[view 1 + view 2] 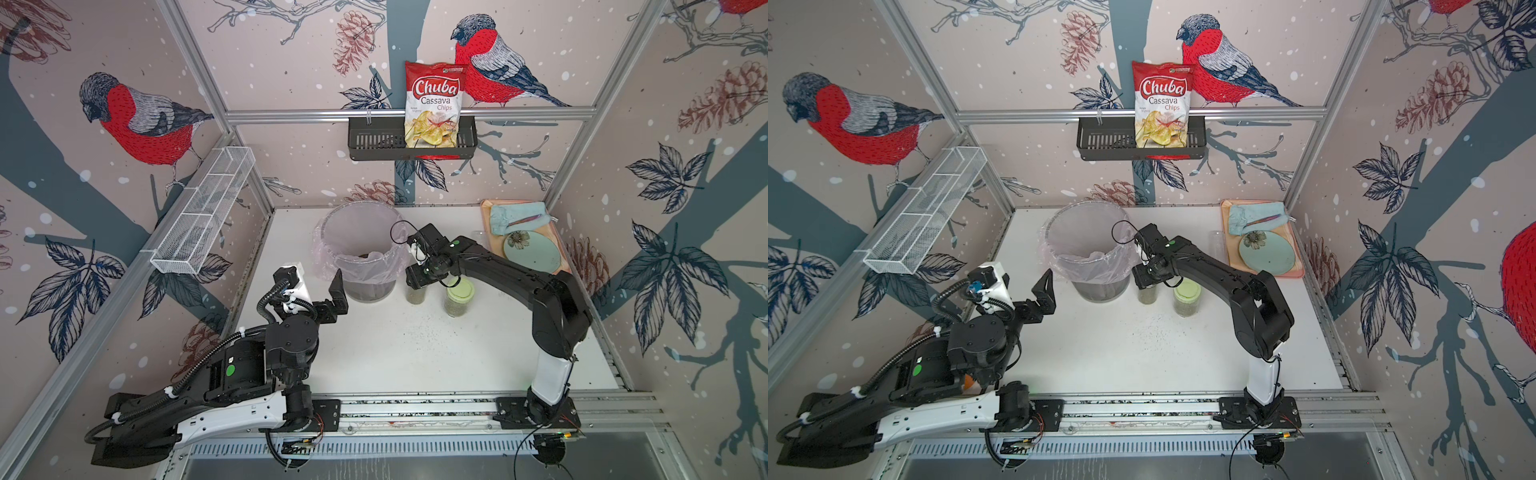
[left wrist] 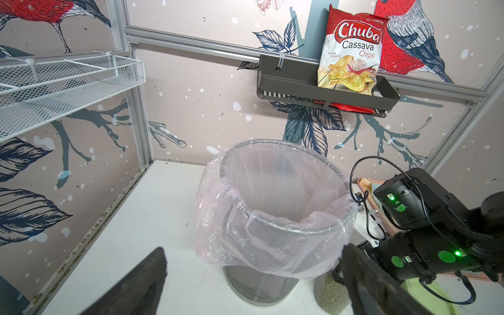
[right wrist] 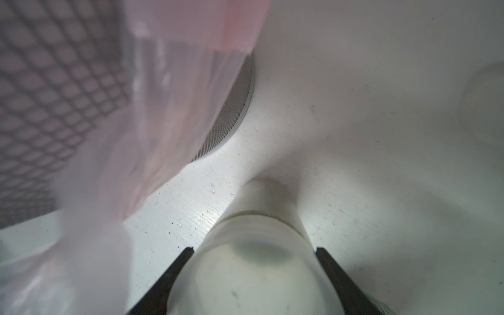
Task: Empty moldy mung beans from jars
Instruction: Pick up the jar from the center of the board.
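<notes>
A tall narrow jar (image 1: 415, 296) of olive-green mung beans (image 2: 327, 291) stands on the white table just right of the bin. My right gripper (image 3: 253, 251) reaches down over it. Its two black fingers (image 3: 180, 261) press against either side of the jar's top (image 3: 256, 272). Right of that, a wider jar with a pale green lid (image 1: 460, 289) also holds beans (image 1: 454, 308). A short clear jar (image 1: 1217, 243) sits beside the tray. My left gripper (image 2: 253, 251) hovers open to the left of the bin, holding nothing.
The mesh bin (image 1: 332, 232), lined with a pinkish bag (image 2: 272, 245), stands at the back centre. A tray (image 1: 485, 206) with a plate (image 1: 532, 251) and a cloth (image 1: 515, 218) lies at the back right. Black specks (image 1: 415, 328) dot the table. A wire shelf (image 1: 203, 212) and a chip bag (image 1: 434, 104) hang on the walls.
</notes>
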Motion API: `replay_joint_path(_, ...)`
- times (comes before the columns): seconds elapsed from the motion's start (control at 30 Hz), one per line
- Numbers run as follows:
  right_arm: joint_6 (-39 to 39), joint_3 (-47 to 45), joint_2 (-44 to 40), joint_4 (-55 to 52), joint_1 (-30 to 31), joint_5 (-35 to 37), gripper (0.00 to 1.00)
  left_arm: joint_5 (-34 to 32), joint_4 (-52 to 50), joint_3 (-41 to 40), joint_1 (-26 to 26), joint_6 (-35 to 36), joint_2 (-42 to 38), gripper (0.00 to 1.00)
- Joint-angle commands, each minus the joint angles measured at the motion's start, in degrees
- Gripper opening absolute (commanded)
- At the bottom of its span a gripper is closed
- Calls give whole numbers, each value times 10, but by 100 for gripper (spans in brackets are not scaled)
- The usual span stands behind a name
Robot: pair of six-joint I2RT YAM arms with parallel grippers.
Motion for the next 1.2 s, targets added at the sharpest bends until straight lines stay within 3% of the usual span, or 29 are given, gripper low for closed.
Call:
replay_joint_path(0.0,1,-3,-3,-18,0,5,63,-16,-8,4,0,-8,-2,97)
replay_joint_path(0.27,2,-5,-20,-25,0,7,55,-29,-8,7,0,-5,1,97)
replay_joint_path(0.83,5,3,-63,-43,-38,10,50,-38,24,15,0,53,6,97)
replay_joint_path(0.97,5,19,-77,-54,-58,8,49,-30,51,26,0,127,17,97)
replay_joint_path(1.17,6,48,-111,-72,-76,4,48,81,150,25,0,310,0,97)
